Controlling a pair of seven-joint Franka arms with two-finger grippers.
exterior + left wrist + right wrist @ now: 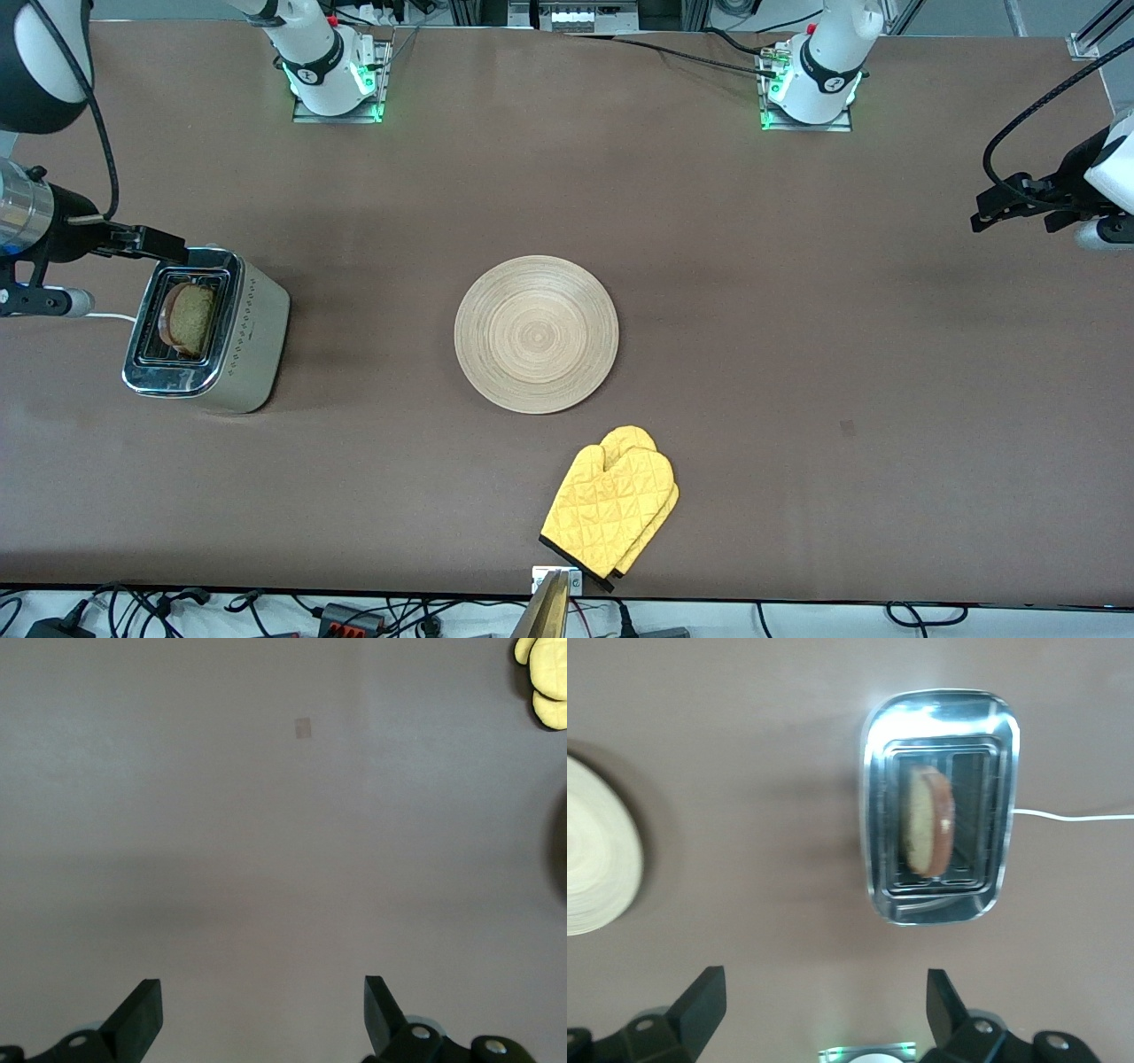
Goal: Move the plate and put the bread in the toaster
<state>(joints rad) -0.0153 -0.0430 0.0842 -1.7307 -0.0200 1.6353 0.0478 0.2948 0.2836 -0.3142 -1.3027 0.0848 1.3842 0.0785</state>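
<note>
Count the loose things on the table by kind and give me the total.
Plate: 1
Toaster: 1
Bread, leaning in the toaster's slots: 1
Yellow oven mitts, stacked as a pair: 2
Total: 5

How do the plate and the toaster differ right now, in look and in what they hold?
The plate is round, flat pale wood; the toaster is a boxy chrome-topped block standing taller. The plate lies bare, while the toaster holds the bread, tilted in its slots. The plate sits mid-table; the toaster stands toward the right arm's end. Both rest on the brown table, untouched by either gripper.
</note>
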